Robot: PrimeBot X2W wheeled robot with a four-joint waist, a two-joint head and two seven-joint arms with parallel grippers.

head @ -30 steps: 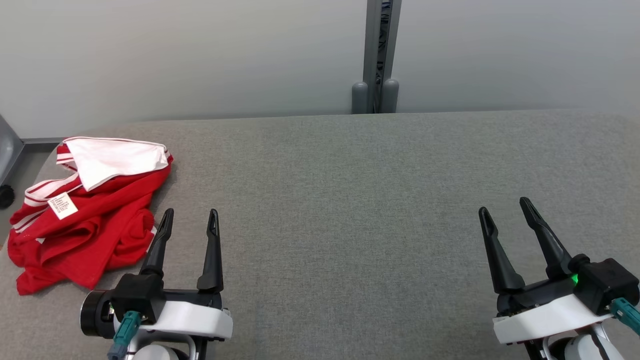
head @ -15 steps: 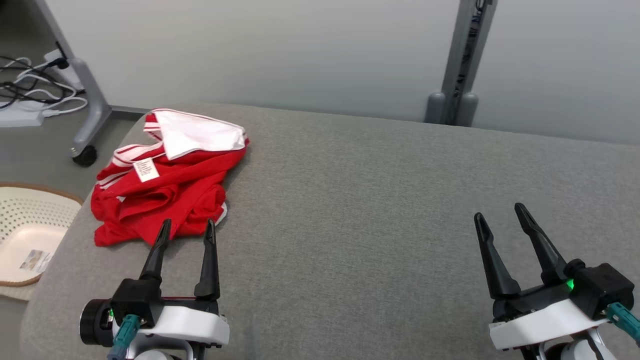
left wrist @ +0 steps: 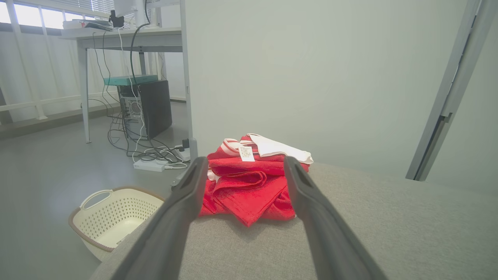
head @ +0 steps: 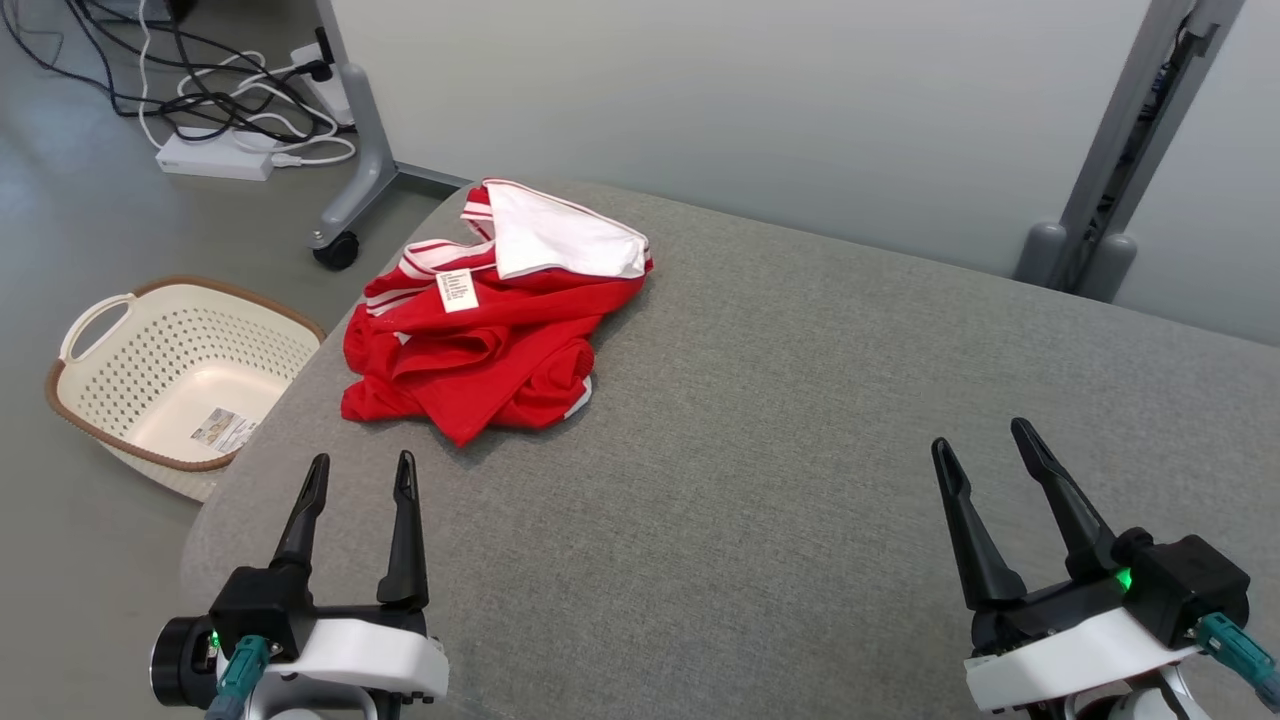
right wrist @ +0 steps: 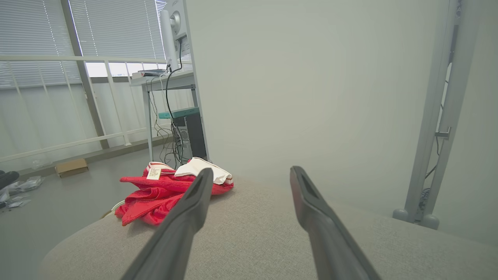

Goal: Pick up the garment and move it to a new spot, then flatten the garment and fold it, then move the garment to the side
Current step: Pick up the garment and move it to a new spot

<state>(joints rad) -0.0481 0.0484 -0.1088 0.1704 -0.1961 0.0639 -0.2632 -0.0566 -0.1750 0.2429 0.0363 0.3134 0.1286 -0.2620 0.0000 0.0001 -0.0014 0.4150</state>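
The red garment [head: 490,330], red with white striped trim, lies crumpled in a heap at the far left corner of the grey padded table [head: 800,450], close to the edge above a cream laundry basket [head: 150,340] on the floor. Its white lining [head: 560,240] and a small care label [head: 458,290] face up at the far end, and a pointed red fold juts toward the robot at the near end, so the heap's longer line runs roughly from near left to far right.

The left gripper [head: 362,460] hovers over the near left of the table, its two dark fingers spread apart and holding nothing. The heap lies straight ahead of it and a little to its right; from the left wrist it sits framed between the fingers, near but not touching. The right gripper [head: 980,437] is also spread and empty, well apart across the table.

The pickup has not begun, and the left arm looks the natural one to reach forward, likely for that near red corner.
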